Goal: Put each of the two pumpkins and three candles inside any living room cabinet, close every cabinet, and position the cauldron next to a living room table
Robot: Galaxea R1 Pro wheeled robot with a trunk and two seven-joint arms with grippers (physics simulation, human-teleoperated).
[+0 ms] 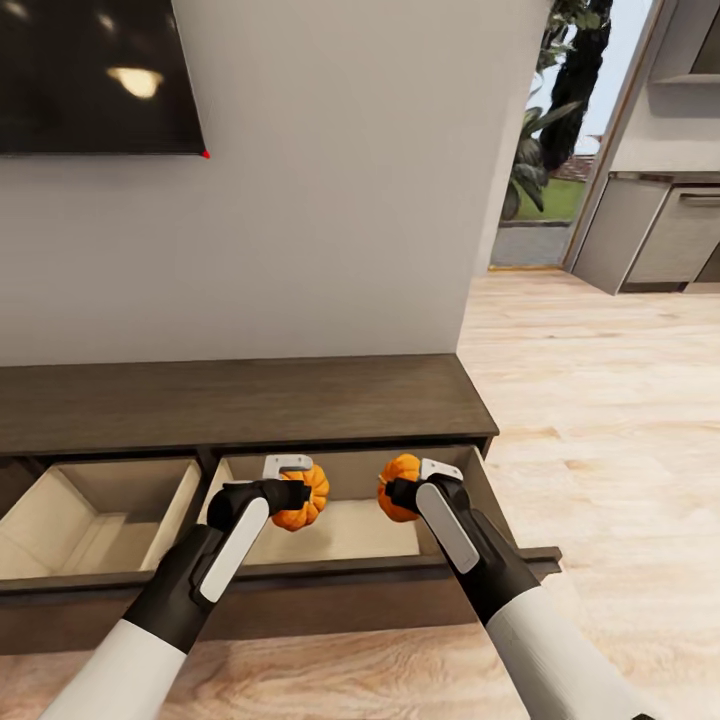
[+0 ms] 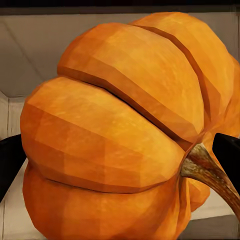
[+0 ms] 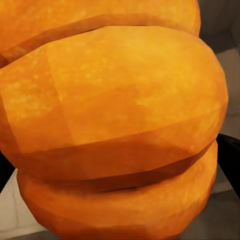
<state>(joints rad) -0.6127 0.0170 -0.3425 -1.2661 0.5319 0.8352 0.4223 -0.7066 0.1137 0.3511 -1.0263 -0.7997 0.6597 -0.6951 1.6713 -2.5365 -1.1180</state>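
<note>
Pumpkins, one in each of my hands, hang over the right-hand open drawer of the cabinet (image 1: 240, 400). My left hand (image 1: 296, 492) pinches the left pumpkin (image 1: 303, 497) above the drawer's pale inside; up close, that left pumpkin (image 2: 120, 130) shows ribbed orange lobes and a brown stem, with my dark fingers (image 2: 10, 162) at either side. My right hand (image 1: 408, 492) pinches the right pumpkin (image 1: 397, 487) just beside the drawer's right wall; the right pumpkin (image 3: 115, 120) crowds my right wrist view. A second drawer (image 1: 95, 515) stands open to the left. Above the cabinet a dark screen (image 1: 95, 75) hangs on the wall.
</note>
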